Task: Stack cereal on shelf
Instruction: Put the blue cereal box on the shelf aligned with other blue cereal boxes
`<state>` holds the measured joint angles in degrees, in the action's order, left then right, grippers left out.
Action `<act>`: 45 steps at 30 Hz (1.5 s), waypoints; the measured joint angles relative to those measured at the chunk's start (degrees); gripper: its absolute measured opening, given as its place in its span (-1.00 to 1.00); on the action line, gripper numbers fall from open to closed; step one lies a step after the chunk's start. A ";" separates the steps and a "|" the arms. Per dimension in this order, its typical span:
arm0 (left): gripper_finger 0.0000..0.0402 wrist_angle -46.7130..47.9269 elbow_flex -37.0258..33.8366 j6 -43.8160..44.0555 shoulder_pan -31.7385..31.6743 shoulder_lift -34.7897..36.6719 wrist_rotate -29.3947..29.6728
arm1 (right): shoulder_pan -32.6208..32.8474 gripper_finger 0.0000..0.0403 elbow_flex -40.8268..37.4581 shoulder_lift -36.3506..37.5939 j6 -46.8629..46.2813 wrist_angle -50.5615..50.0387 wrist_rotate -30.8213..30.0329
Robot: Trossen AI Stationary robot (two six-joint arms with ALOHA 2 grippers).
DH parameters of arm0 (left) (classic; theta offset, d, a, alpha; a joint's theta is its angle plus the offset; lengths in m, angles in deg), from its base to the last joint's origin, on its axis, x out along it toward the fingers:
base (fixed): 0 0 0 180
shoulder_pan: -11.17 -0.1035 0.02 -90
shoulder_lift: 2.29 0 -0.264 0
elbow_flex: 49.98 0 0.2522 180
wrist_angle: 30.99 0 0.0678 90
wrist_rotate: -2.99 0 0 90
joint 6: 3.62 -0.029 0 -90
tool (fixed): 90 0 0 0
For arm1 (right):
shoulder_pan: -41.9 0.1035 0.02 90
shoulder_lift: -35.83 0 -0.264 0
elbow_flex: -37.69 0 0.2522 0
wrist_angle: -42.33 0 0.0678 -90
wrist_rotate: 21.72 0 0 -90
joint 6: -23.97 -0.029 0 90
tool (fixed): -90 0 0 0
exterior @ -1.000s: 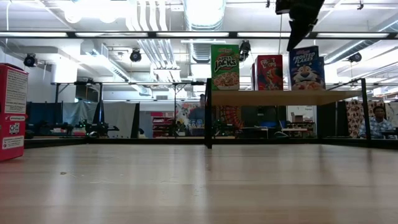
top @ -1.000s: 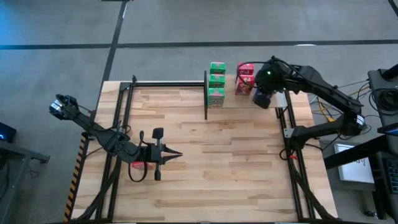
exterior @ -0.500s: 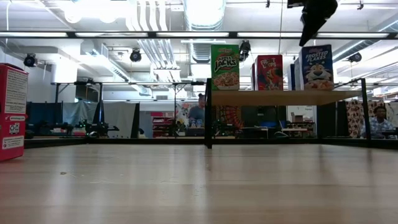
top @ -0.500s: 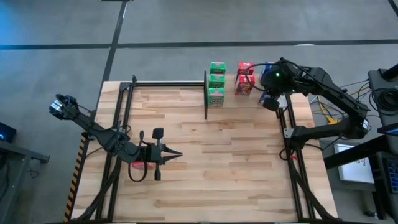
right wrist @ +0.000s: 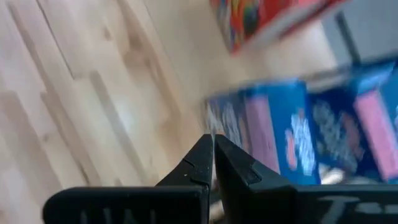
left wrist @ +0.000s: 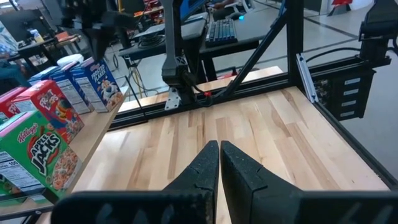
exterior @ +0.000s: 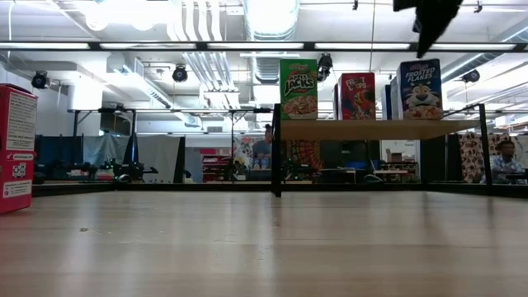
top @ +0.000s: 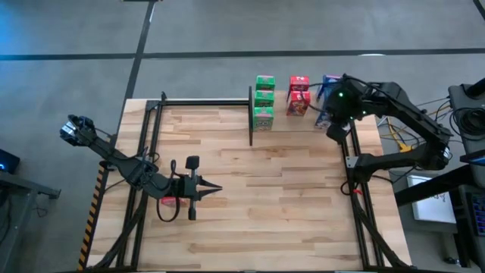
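Note:
The cereal stands upright on the shelf (top: 282, 121) in three rows: green boxes (top: 264, 98), red boxes (top: 298, 95) and blue boxes (top: 329, 82). In the low view the shelf (exterior: 371, 129) sits raised on black posts, with green (exterior: 298, 88), red (exterior: 357, 96) and blue (exterior: 420, 88) fronts showing. My right gripper (top: 333, 133) is shut and hangs just above the blue row (right wrist: 273, 134), near the shelf's right end. My left gripper (top: 217, 189) is shut and level over the table's left half. One more red box (exterior: 16, 148) stands on the table close to the low camera.
A black frame (top: 204, 101) runs along the table's far and side edges, with an upright post (top: 251, 114) at the shelf's left end. Bare planks (top: 288, 197) fill the table's middle and near part. A person (exterior: 502, 157) sits in the room beyond.
My right gripper has travelled along the shelf toward the table's right edge, from over the red boxes to past the blue ones, keeping its height and staying shut. The front blue box stands slightly farther right than a second ago.

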<state>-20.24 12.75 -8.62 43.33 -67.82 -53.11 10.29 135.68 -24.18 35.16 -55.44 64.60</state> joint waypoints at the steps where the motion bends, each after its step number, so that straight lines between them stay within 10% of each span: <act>1: -1.00 0.11 0.00 0.00 -0.01 0.00 0.01 | -0.02 -0.96 -0.37 0.00 -0.77 -0.93 -0.64; 8: -1.00 0.09 0.00 0.00 0.01 0.00 0.01 | -0.04 -0.96 -1.05 0.00 -3.65 -2.31 -11.31; 30: -1.00 0.11 0.00 -0.02 0.01 0.00 0.01 | 1.01 -0.96 -1.10 -1.00 -6.74 9.89 -1.92; 45: -1.00 0.55 0.00 0.11 0.05 0.00 0.00 | 0.98 -0.96 -1.10 -10.47 -3.79 4.85 -12.50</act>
<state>-19.68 12.75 -8.51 43.38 -67.82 -53.11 11.27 134.58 -34.64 31.37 -50.58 52.10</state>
